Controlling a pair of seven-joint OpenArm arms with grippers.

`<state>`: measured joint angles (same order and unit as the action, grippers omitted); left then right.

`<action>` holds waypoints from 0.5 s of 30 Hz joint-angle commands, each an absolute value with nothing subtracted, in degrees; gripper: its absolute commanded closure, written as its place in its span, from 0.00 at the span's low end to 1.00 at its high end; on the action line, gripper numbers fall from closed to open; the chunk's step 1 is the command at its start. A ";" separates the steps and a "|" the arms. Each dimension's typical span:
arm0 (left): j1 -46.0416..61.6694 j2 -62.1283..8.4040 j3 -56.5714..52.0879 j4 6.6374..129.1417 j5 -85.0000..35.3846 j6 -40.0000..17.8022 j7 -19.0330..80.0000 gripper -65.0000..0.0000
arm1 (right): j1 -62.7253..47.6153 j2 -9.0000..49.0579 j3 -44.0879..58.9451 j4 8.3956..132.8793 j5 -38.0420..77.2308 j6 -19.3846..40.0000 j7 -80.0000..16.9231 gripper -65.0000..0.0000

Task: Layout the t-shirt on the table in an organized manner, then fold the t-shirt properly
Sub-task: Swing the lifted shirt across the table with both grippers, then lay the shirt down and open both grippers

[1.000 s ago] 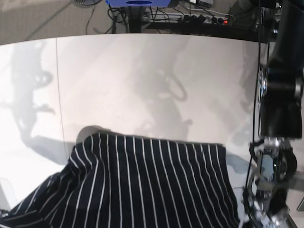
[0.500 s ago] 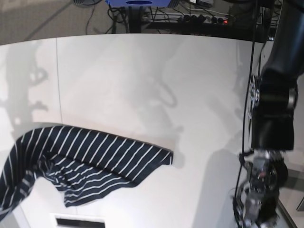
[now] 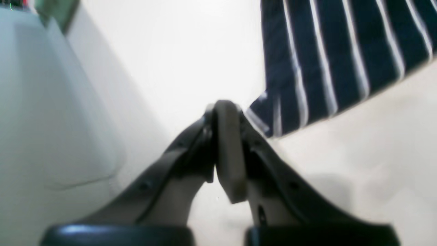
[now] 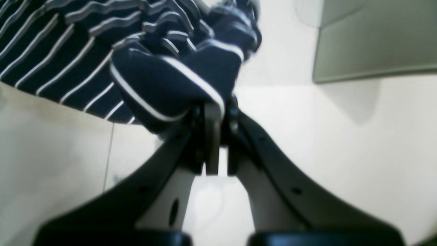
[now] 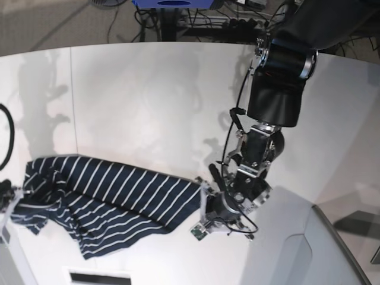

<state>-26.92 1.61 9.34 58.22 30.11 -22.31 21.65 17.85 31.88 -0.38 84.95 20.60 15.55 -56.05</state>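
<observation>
The t-shirt [image 5: 113, 202], dark navy with thin white stripes, lies crumpled on the table [image 5: 148, 107] at the front left. My right gripper [image 4: 211, 106] is shut on a bunched fold of the t-shirt [image 4: 164, 85]; in the base view it sits at the left edge [image 5: 6, 193], mostly out of frame. My left gripper [image 3: 225, 109] is shut, its jaws pressed together, with the t-shirt's corner [image 3: 307, 68] lying on the table just beyond its fingertips. In the base view it [image 5: 206, 202] is at the shirt's right corner.
A pale grey bin [image 5: 320, 249] stands at the front right and fills the left of the left wrist view [image 3: 41, 119]. A thin seam [image 5: 72, 101] crosses the table. Cables and a power strip [image 5: 255, 22] lie beyond the far edge.
The shirt dropped from a spread, raised sheet into a low heap at the left. My left arm swung in from the right edge to the shirt's right corner.
</observation>
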 commanded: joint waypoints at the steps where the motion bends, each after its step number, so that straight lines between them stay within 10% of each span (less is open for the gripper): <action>1: -28.88 2.68 9.19 55.69 28.79 -20.18 18.59 0.89 | 19.03 33.27 0.22 85.85 20.35 15.08 -54.81 1.00; 4: -31.87 4.18 9.27 41.71 24.31 -13.67 5.85 0.74 | 17.54 33.27 0.22 85.85 20.35 15.08 -54.81 1.00; 15: -44.09 7.34 9.80 5.14 19.12 -8.92 -19.74 0.73 | 13.67 33.36 0.31 85.85 20.35 14.99 -54.81 1.00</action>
